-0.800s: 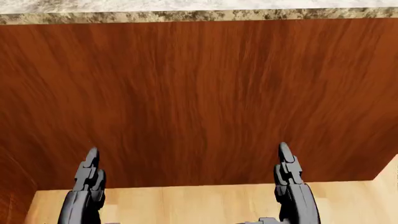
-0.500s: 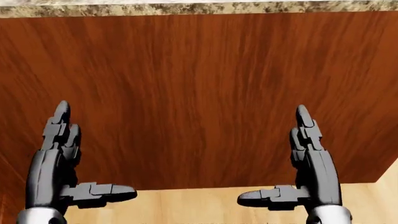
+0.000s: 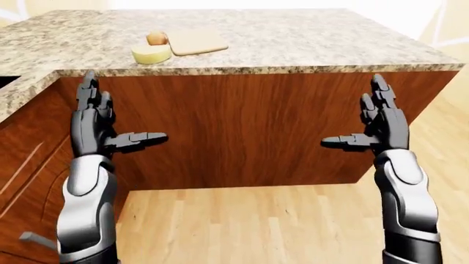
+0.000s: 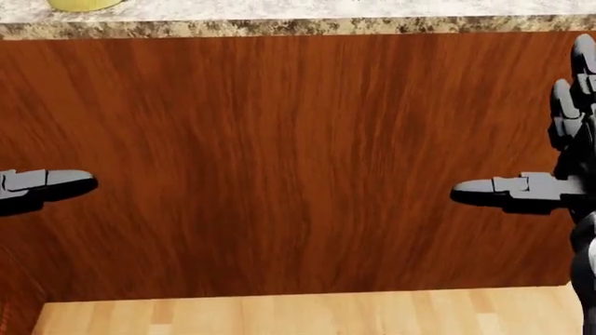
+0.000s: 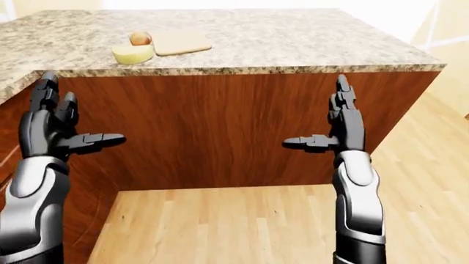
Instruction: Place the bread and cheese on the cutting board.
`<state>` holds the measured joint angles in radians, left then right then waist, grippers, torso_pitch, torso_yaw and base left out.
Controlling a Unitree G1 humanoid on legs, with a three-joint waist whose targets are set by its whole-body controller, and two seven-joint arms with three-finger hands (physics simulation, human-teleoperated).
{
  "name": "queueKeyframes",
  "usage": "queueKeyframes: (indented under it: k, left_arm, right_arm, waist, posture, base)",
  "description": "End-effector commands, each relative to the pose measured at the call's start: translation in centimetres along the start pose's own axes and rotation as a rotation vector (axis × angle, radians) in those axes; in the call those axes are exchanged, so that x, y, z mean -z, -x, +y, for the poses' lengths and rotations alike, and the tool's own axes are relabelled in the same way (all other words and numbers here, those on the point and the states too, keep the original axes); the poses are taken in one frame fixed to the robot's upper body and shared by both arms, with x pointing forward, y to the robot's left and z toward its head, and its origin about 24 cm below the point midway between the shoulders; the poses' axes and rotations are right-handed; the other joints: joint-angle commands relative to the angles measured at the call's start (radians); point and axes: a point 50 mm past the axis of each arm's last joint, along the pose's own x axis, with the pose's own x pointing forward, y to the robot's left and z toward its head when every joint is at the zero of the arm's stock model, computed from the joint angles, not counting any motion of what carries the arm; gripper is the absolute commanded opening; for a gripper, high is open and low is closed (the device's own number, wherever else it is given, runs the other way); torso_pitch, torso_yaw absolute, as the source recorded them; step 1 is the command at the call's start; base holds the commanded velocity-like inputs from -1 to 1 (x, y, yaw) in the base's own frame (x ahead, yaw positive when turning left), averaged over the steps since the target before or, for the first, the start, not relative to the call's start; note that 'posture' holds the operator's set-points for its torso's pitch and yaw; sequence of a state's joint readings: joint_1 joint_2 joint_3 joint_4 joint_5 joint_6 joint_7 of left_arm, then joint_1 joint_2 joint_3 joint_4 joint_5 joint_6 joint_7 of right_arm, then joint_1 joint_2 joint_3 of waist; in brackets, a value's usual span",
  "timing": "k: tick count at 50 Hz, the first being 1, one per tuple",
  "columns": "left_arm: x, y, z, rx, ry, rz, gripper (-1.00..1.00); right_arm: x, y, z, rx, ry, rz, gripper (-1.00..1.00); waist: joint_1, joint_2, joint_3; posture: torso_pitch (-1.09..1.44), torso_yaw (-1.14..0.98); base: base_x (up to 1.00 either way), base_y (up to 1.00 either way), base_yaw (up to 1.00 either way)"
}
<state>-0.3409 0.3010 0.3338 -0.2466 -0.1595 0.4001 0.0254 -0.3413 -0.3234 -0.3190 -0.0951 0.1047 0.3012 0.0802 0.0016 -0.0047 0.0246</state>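
Observation:
A tan cutting board (image 3: 195, 42) lies on the granite counter (image 3: 293, 41) at the upper left of the left-eye view. A round brown bread roll (image 3: 155, 38) sits at its left edge. A pale yellow cheese wedge (image 3: 151, 54) lies just below the roll, near the counter's edge; its edge also shows in the head view (image 4: 82, 4). My left hand (image 3: 110, 124) and right hand (image 3: 370, 124) are raised, open and empty, below the counter level before the wooden cabinet face, well short of these things.
A dark wood cabinet panel (image 3: 249, 132) fills the space under the counter. A second cabinet run with a handle (image 3: 22, 170) stands at the left. A light wood floor (image 3: 257, 225) lies below and to the right of the island.
Both hands have risen and spread apart, moving toward the head view's left and right edges. The view has tilted up a little, so the counter edge sits lower and the cheese edge shows.

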Motion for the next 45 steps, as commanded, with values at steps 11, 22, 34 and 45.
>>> queueKeyframes:
  k: [11, 22, 34, 45]
  left_arm:
    - [-5.3, -1.3, 2.4, -0.065, -0.024, -0.154, 1.00]
    - [-8.2, -2.0, 4.7, -0.132, -0.061, -0.225, 1.00]
    - [-8.0, -1.9, 5.9, -0.163, -0.072, -0.228, 1.00]
    - [-8.0, -1.8, 5.8, -0.155, -0.068, -0.221, 1.00]
  right_arm:
    - [-5.9, -1.2, -3.2, 0.063, 0.037, -0.179, 1.00]
    - [-8.6, -1.6, -6.1, 0.129, 0.087, -0.232, 1.00]
    - [-10.1, -1.7, -6.2, 0.124, 0.151, -0.254, 1.00]
    - [-10.6, -1.6, -6.3, 0.115, 0.150, -0.261, 1.00]
  waist:
    - [0.000, 0.000, -0.011]
    - [0.002, 0.002, -0.003]
    - [-0.001, 0.005, -0.023]
    - [-0.008, 0.053, 0.002]
  posture:
    - [0.00, 0.00]
    - [0.00, 0.00]
    - [0.00, 0.00]
    - [0.00, 0.00]
  base:
    - [0.00, 0.00, 0.00]
    - [0.00, 0.00, 0.00]
    - [0.01, 0.01, 0.00]
    - [0.09, 0.17, 0.00]
